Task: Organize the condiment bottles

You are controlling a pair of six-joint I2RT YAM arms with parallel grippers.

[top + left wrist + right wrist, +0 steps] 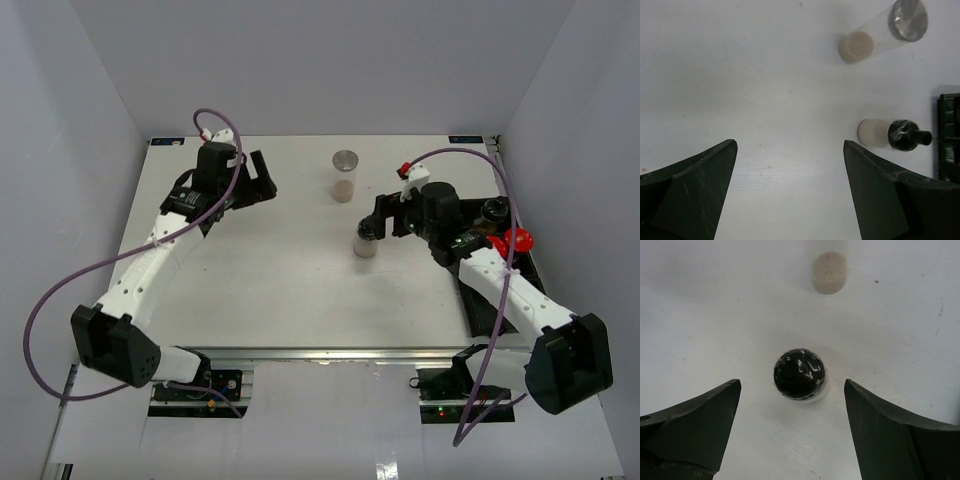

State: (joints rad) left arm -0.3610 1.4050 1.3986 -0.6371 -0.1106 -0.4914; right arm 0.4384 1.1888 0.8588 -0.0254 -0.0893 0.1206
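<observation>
Right gripper (791, 385) stands spread, black-capped bottle (799, 374) untouched between its tips; you pinch it high, at the cap: probably light, slick, tippy.

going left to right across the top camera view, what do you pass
left gripper → silver-lidded clear bottle → black-capped bottle → red-capped bottle
</observation>
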